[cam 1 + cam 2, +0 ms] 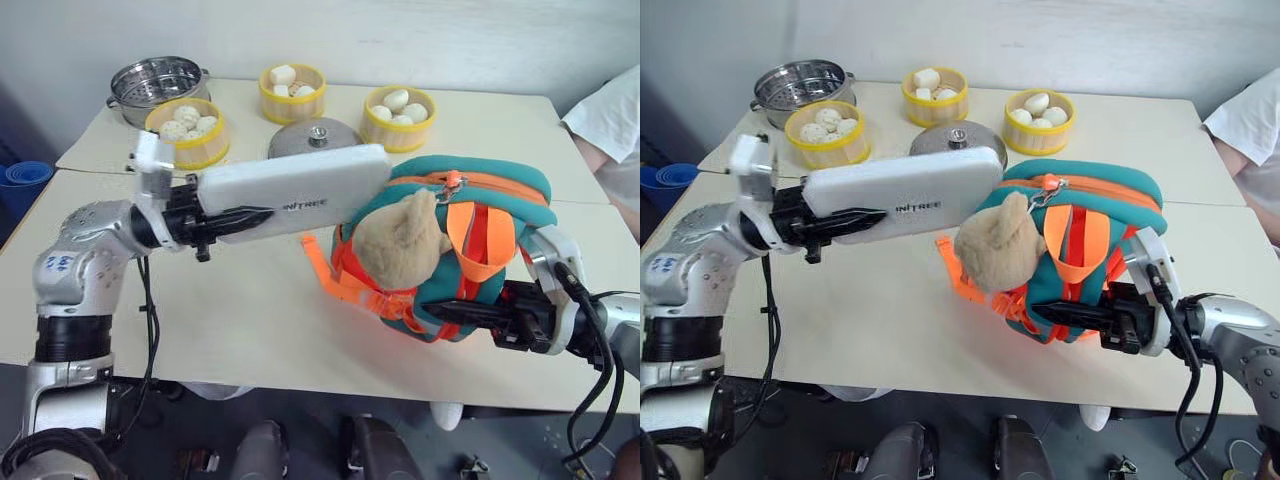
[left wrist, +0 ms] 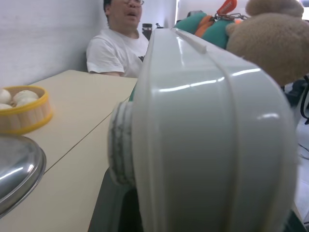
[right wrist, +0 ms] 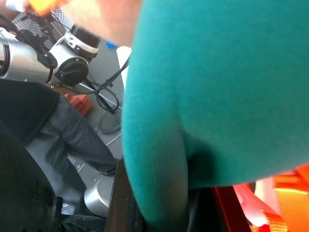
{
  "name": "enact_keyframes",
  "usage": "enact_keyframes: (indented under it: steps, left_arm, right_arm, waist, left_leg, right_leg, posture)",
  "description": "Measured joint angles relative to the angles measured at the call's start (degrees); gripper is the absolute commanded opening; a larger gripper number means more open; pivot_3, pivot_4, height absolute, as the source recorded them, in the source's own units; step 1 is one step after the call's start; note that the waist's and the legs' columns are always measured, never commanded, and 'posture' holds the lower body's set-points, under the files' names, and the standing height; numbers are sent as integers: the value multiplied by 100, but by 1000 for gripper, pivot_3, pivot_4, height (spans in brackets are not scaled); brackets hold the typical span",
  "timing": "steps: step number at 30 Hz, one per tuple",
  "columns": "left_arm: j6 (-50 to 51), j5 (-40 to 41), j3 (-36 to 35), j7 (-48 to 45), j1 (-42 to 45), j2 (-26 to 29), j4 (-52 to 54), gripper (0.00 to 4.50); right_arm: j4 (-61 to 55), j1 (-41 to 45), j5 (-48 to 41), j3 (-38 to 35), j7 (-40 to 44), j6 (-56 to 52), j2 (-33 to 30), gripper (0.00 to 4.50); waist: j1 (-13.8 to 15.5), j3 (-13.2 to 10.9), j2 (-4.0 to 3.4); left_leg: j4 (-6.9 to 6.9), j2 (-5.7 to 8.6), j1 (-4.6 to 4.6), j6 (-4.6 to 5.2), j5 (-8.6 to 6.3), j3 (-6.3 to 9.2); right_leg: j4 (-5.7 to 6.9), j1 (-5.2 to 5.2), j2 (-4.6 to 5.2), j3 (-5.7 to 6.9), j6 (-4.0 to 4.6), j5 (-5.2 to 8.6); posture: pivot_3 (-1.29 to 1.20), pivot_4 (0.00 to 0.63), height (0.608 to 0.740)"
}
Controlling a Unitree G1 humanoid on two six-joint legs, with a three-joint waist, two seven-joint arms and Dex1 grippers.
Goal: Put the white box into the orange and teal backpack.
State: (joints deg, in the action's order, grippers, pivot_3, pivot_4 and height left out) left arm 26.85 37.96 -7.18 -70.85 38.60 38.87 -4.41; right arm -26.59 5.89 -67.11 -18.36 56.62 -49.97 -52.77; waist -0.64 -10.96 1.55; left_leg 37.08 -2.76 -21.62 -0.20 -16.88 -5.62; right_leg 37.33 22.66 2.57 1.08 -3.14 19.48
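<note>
The white box hangs level above the table, one end clamped in my left gripper, which is shut on it. Its other end reaches the upper left side of the orange and teal backpack, just above the tan plush toy. The backpack stands upright on the table with its orange straps facing me. My right gripper is shut on the backpack's lower right part. In the left wrist view the box rises close in front of the camera. Teal backpack fabric covers the right wrist view.
Three yellow steamer baskets of buns, a steel pot and a round metal lid stand at the back of the table. A person in a white shirt sits at the far right edge.
</note>
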Motion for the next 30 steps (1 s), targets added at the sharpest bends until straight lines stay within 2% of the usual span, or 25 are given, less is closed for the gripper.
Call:
enact_keyframes:
  steps: [6,9,11,14,19,21,23,25,28,30]
  left_arm:
    - [-247,-324,418,-841,480,356,-335,1241]
    - [-748,-903,889,-1026,976,230,-551,1241]
    - [-855,-1295,1244,-919,1415,-135,-812,1241]
    - [-852,-1913,1836,-397,2088,-1020,-1314,1241]
    - [-807,-2399,2251,481,2628,-2626,-2218,1241]
    - [-844,-2477,2308,574,2640,-2845,-2353,1943]
    - [-858,-2479,2272,578,2635,-2899,-2369,2453]
    - [-848,-2464,2215,522,2582,-2835,-2353,2996]
    - [-813,-2268,1932,287,2362,-2447,-2305,3787]
    - [-839,-1986,1625,-158,2213,-2084,-2303,3787]
  right_arm:
    - [-4,37,122,34,-85,8,176,4]
    - [-15,70,179,98,-163,22,296,4]
    - [-9,94,201,177,-179,38,344,4]
    - [-15,189,245,223,-153,111,357,4]
    - [2,273,366,253,-63,160,355,4]
    - [1,277,408,275,-59,187,356,0]
    - [2,261,459,280,-60,223,359,0]
    - [-9,238,509,283,-65,247,369,0]
    - [-42,137,567,284,-146,277,495,0]
    - [-46,115,595,285,-240,314,596,0]
  waist:
    - [15,-1,2]
    - [53,-1,2]
    - [105,-2,3]
    - [147,-2,3]
    - [114,-2,3]
    - [58,-2,3]
    - [45,-2,3]
    - [48,-2,3]
    - [-24,-2,3]
    - [-96,-2,3]
  left_leg:
    - [8,0,-9,-1,0,1]
    - [13,3,-10,3,1,2]
    - [23,7,-13,8,3,12]
    - [39,10,-33,20,1,12]
    - [66,9,-79,21,0,10]
    - [63,11,-81,7,5,10]
    - [59,10,-82,-8,13,12]
    - [61,9,-76,-9,16,15]
    - [62,9,-66,1,19,12]
    - [59,7,-66,-7,27,14]
  right_leg:
    - [-2,6,-1,-1,1,1]
    - [-1,1,0,-1,-2,-1]
    - [-1,-3,0,2,-7,-4]
    - [-4,3,-1,-3,-22,-12]
    - [-1,46,-3,-7,-28,-15]
    - [11,66,-12,-22,-28,-15]
    - [22,81,-21,-35,-27,-14]
    - [34,81,-22,-35,-25,-13]
    - [52,80,-24,-47,-22,-15]
    - [57,81,-24,-45,-19,-15]
  posture:
    - [0,150,740]
    - [0,150,740]
    - [0,150,740]
    - [0,150,740]
    - [0,150,740]
    - [0,150,740]
    - [0,150,740]
    - [0,150,740]
    - [0,150,740]
    - [0,150,740]
